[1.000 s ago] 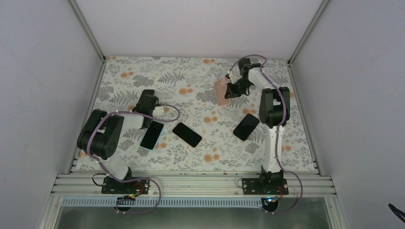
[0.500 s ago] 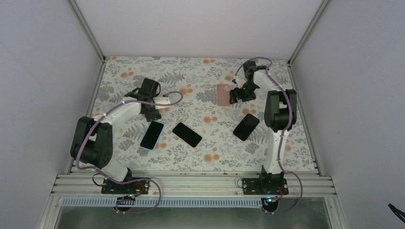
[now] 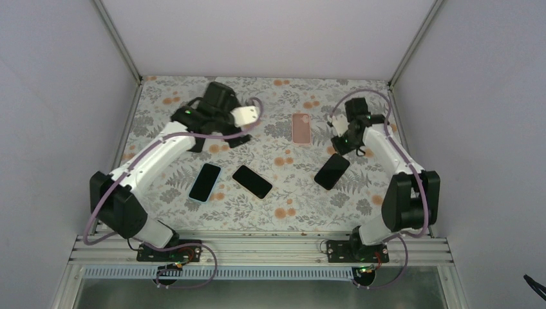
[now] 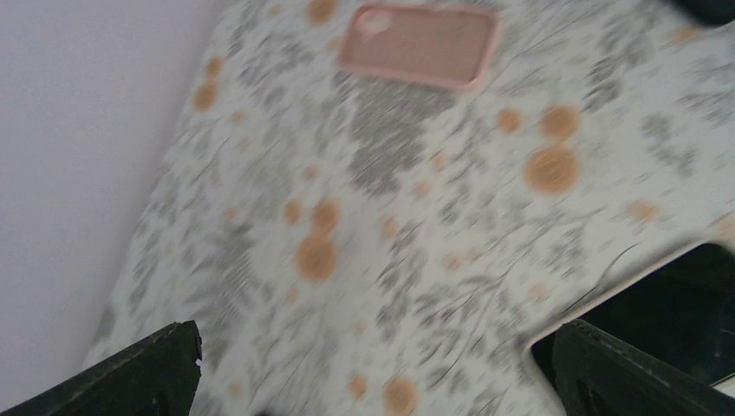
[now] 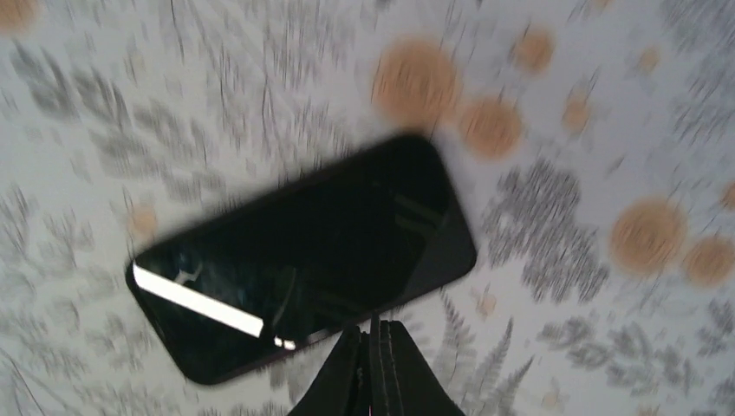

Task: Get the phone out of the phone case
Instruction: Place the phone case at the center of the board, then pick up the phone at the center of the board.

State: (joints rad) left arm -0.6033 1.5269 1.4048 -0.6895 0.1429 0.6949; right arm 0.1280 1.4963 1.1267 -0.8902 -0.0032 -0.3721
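A pink phone case (image 3: 301, 127) (image 4: 419, 45) lies flat at the back of the table, touched by neither gripper. A black phone in a pale case (image 3: 205, 182) lies front left, with a pale-rimmed black phone (image 3: 252, 181) beside it. A bare black phone (image 3: 332, 171) (image 5: 303, 290) lies right of centre. My left gripper (image 3: 217, 140) (image 4: 381, 373) hovers wide open and empty, left of the pink case. My right gripper (image 3: 337, 144) (image 5: 374, 364) is shut on nothing, above the far edge of the right phone.
The floral tablecloth (image 3: 277, 212) covers the whole table. White walls close it in at the left, back and right. A dark phone with a pale rim (image 4: 685, 303) shows at the lower right of the blurred left wrist view.
My right gripper let go of the pink case, which now lies flat, then swung right and shut. My left arm rose from the cased phone, reached toward the back and opened wide.
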